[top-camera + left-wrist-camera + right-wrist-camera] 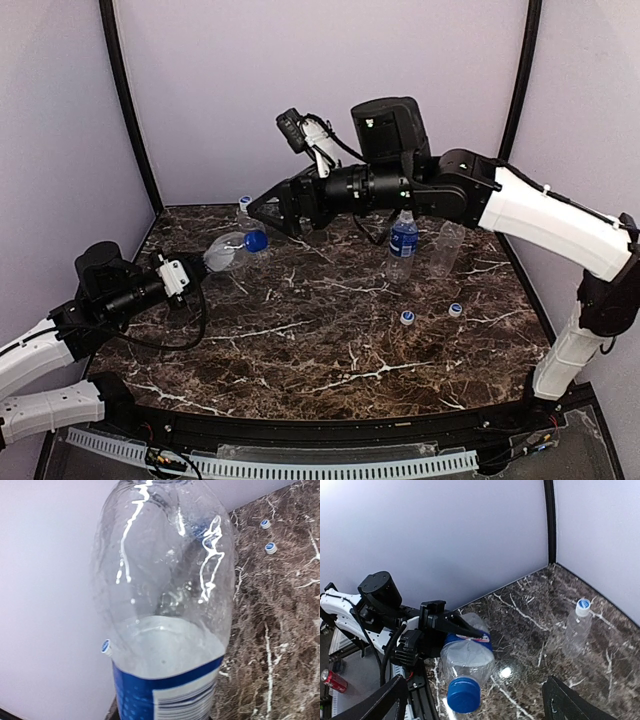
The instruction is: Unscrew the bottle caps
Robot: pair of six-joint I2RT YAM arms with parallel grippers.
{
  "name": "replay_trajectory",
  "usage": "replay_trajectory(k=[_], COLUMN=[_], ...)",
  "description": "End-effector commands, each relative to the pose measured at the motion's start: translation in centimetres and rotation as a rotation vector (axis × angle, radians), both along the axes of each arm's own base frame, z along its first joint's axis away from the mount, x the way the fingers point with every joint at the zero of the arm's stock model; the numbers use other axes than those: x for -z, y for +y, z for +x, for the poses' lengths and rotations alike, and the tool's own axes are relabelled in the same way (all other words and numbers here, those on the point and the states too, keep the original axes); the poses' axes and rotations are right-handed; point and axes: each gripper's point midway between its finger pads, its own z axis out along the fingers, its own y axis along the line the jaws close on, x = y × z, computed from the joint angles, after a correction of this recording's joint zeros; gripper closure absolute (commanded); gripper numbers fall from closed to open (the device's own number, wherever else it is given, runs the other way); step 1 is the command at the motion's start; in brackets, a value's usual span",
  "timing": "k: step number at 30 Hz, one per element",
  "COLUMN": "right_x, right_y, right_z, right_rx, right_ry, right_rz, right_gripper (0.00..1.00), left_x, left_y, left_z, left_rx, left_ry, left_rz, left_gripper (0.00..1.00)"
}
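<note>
Dark blue round plastic cap (464,695) sits on the clear plastic bottle with blue label (468,655), held near the far left corner of the surface (330,350). The left tool (192,270) is clamped on the label. It tilts the neck, I think to offer the cap to the right tool (265,218), whose jaws stand apart just short of it.

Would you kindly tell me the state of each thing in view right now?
Held bottle: lifted, tilted.
Blue cap: screwed on.
Left pincer: shut on that bottle.
Right pincer: open, by the blue cap.
Back bottle: upright, capped.
Labelled bottle: upright, seemingly uncapped.
Clear bottle: upright, seemingly uncapped.
Loose caps: off, lying on the table.
</note>
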Motion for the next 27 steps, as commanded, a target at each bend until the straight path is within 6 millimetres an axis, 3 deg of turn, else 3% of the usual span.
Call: replay_trajectory(k=[1, 5, 9, 15, 27], right_x=[3.6, 3.6, 4.5, 6.1, 7.0], right_y=[1.6, 2.4, 2.8, 2.5, 3.2], right_z=[-0.1, -0.3, -0.3, 0.1, -0.9], right_rx=[0.078, 0.056, 0.049, 0.078, 0.02], right_ry=[0.33, 0.347, 0.357, 0.367, 0.404], right_rz=[0.009, 0.009, -0.021, -0.061, -0.091], right_gripper=[0.08, 0.14, 0.29, 0.31, 0.43], left_x=[-1.9, -1.5, -1.4, -1.2, -1.2], left_y=[1.5, 1.5, 1.5, 1.5, 1.6], left_z=[2.0, 2.0, 1.9, 1.8, 2.0], left_rx=[-0.119, -0.116, -0.111, -0.108, -0.12], left_ry=[-0.191, -0.186, -0.183, -0.18, -0.187], left_rz=[0.055, 0.065, 0.067, 0.071, 0.076], left_gripper=[0.74, 0.74, 0.74, 0.75, 0.75])
